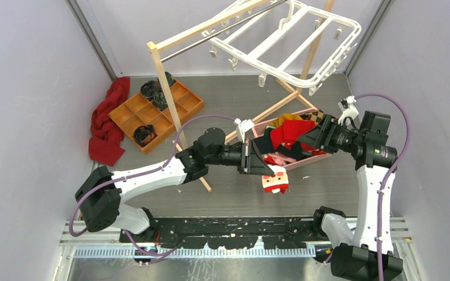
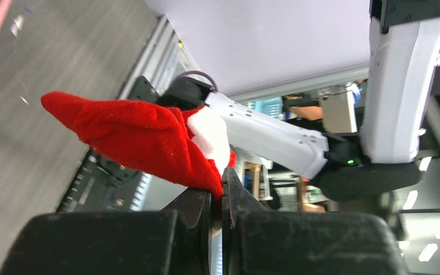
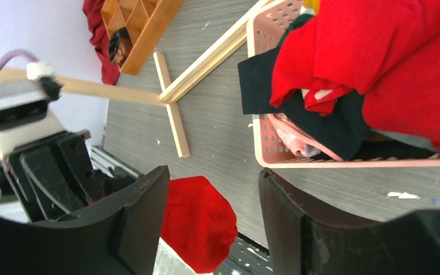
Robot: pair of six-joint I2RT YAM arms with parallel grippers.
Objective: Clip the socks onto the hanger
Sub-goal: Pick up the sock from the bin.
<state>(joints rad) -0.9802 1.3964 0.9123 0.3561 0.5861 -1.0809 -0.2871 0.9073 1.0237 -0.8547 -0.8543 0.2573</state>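
**Left pincer clamped on a red sock beside the basket**

The left pincer [image 2: 220, 197] was shut on one edge of a red sock [image 1: 275, 178] with a white patterned cuff. The sock hung over the worktop [image 1: 234, 193], at about 7 o'clock from the pink basket [image 1: 310, 159]. The right pincer [image 3: 212, 189] stood apart, gripping nothing, over the basket's heap of red, black and mustard garments [image 1: 290, 132]. The white hanger [image 1: 287, 44] hung at 12 o'clock on a wooden rack [image 1: 173, 111]. The rack's upright stood between the sock and a wooden compartment tray [image 1: 181, 93] at 10 o'clock. A dark red cloth [image 1: 108, 126] lay just beside the tray.
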